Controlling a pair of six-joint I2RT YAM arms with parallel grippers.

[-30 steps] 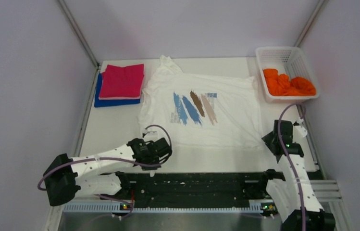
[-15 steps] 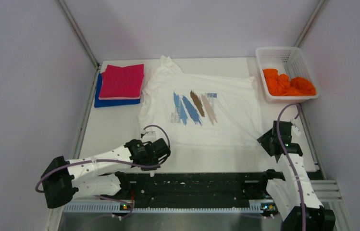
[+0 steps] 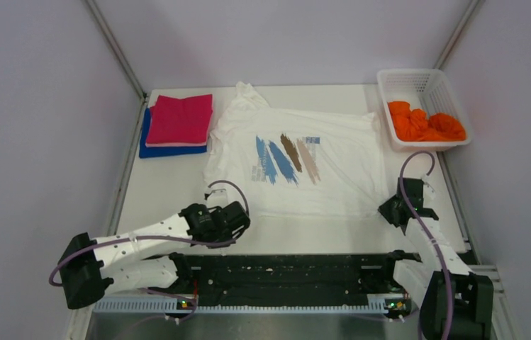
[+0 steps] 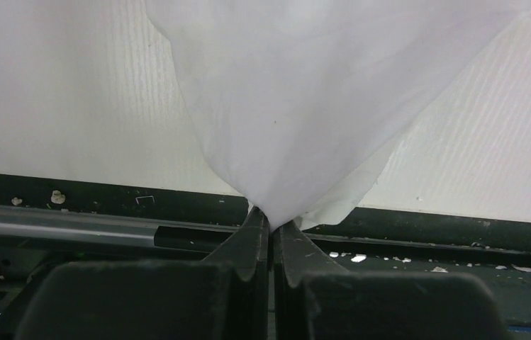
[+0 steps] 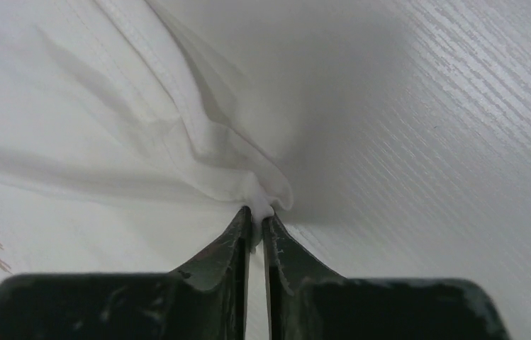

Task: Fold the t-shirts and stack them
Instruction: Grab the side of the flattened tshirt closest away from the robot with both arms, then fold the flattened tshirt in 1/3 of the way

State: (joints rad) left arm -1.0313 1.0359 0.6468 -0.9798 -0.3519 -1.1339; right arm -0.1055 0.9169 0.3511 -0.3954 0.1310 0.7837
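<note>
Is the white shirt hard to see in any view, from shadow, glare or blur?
Top external: even light, sharp, but the white t-shirt hardly stands out from the pale table. Left wrist: bright cloth, left gripper dark. Right wrist: a soft grey shadow on the table beside the raised cloth.

The left arm (image 3: 145, 239) and the right arm (image 3: 441, 256) are white tubular links joined by black housings, the left one dotted with small dark screw holes. A thin purple cable (image 3: 228, 187) loops from each wrist. Black tapered fingers (image 5: 228, 246) carry pale scuffs.
</note>
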